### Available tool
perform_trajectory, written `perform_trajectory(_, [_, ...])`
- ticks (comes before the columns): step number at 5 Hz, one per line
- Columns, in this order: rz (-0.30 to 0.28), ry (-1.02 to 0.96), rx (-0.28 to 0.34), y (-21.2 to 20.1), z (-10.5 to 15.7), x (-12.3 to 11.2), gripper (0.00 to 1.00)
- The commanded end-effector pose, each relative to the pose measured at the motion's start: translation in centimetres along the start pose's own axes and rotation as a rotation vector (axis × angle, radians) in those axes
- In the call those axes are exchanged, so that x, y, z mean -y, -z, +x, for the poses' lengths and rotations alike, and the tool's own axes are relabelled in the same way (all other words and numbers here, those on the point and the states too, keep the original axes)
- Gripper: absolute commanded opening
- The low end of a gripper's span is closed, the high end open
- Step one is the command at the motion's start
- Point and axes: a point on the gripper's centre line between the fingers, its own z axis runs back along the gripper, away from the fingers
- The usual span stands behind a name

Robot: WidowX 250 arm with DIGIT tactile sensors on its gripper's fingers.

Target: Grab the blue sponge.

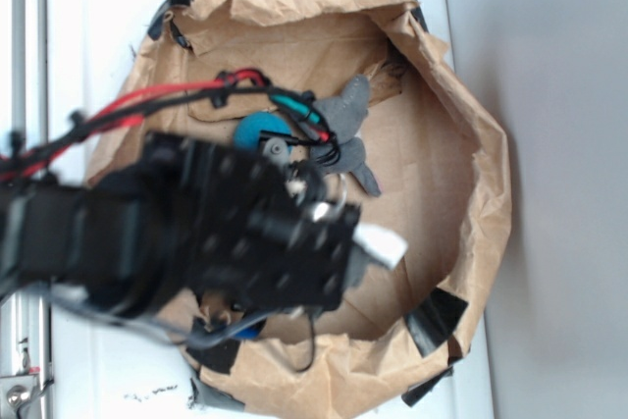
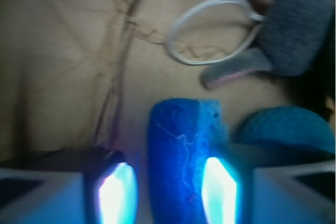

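Seen from the wrist, the gripper (image 2: 169, 192) straddles the blue sponge (image 2: 181, 145), fingers spread to either side, whether touching it is unclear. The sponge lies on the brown paper (image 2: 68, 66), just beside the teal ball (image 2: 289, 124), near the grey plush (image 2: 294, 24).

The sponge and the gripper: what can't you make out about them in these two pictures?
- Exterior view: the sponge is hidden under the arm.
- Wrist view: the sponge's near end is cut off by the bottom edge.
- Wrist view: the gripper fingers glare; contact with the sponge is unclear.
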Motion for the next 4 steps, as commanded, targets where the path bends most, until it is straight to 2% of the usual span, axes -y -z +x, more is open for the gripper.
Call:
perform_trajectory(1, [0.066, 0.014, 0.114, -2.0, 0.5, 0.1, 0.00])
perform_trajectory(2, [0.032, 0.021, 0.118, -2.5, 0.8, -0.5, 0.00])
perform_trajectory(3, [-0.006, 0.029, 0.148, -4.0, 0.3, -1.4, 0.00])
perform_trajectory(4, [-0.099, -0.007, 0.190, -6.4, -0.5, -3.2, 0.00])
